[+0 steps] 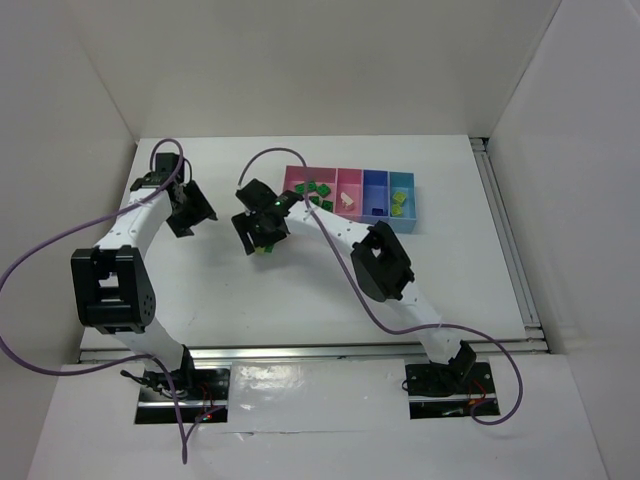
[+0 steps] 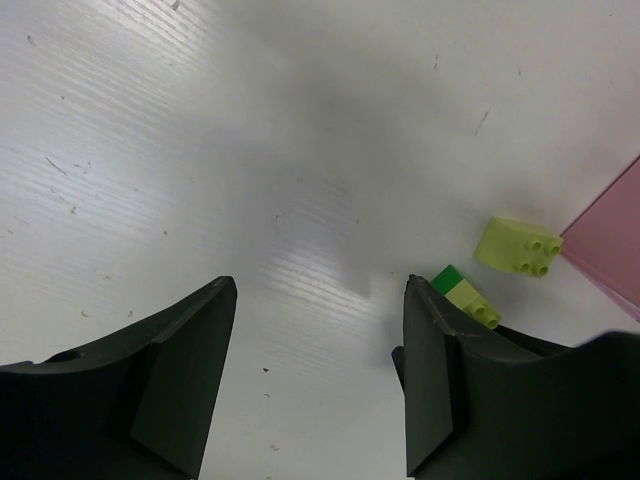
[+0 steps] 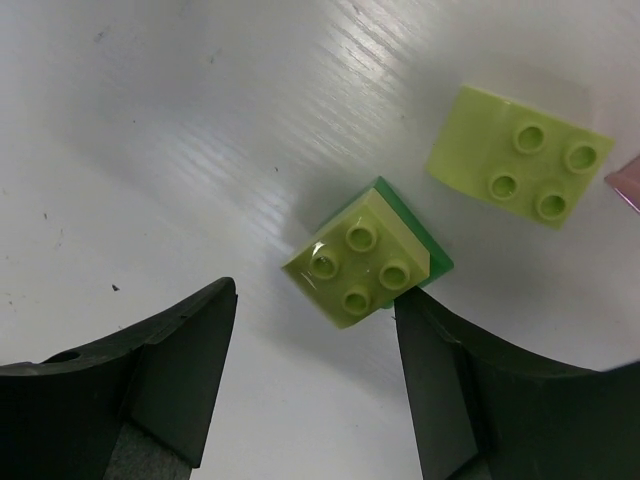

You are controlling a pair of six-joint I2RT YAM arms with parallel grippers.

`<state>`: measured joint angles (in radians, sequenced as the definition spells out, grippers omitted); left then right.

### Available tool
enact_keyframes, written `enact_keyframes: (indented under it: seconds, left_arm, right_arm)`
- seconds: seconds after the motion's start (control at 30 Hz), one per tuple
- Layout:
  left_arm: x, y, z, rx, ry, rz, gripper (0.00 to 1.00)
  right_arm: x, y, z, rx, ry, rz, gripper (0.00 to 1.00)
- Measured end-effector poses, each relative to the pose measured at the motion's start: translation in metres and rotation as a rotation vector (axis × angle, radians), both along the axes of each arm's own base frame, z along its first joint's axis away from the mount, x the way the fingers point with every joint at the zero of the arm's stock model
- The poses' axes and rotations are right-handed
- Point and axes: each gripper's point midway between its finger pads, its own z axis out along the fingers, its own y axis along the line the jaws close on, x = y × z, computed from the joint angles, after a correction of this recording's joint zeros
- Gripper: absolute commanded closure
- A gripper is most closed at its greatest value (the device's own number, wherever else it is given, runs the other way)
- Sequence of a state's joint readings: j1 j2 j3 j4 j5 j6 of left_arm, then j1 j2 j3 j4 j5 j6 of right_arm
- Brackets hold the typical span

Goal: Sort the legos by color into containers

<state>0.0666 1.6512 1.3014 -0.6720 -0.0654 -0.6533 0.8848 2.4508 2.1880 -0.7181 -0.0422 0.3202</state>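
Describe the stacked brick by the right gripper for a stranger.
Find the containers; beside the wide pink bin at their left end, two yellow-green bricks lie on the table. Pick the one farther from the bin, stacked on a dark green brick.

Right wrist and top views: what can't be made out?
Right wrist: green brick mostly hidden under yellow-green brick; its studs unseen.
Right wrist: pink bin cut off by right edge.
Top: blue bin contents too small and dark to count.
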Motion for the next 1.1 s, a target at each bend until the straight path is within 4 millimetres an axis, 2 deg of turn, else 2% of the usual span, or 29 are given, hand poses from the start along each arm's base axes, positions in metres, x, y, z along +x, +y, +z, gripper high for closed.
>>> enact_keyframes:
  seconds: [0.3,0.47,0.6,0.7,0.93,1.1]
  left_arm:
    - [-0.004,-0.001,-0.005,-0.013,0.012,-0.005,0.29]
    - [-0.003,-0.002,-0.005,-0.012,0.009,-0.022,0.29]
    - [-0.003,-0.003,-0.005,-0.014,0.009,-0.027,0.29]
    - [-0.002,-0.003,-0.005,-0.018,0.005,-0.029,0.29]
    - [-0.003,-0.006,-0.007,-0.03,0.005,-0.037,0.29]
    - [-0.003,-0.013,-0.006,-0.067,0.0,-0.064,0.29]
  right_arm:
    - [0.004,0.012,-0.006,0.019,-0.01,0.014,0.23]
    - [0.004,0.025,-0.005,0.07,-0.008,0.056,0.23]
    - [0.009,0.029,-0.005,0.077,-0.026,0.054,0.21]
    - [0.017,0.023,-0.008,0.044,-0.058,0.015,0.27]
    - [0.04,-0.004,-0.014,-0.074,-0.16,-0.12,0.28]
    - [0.026,-0.031,-0.023,-0.143,-0.146,-0.128,0.27]
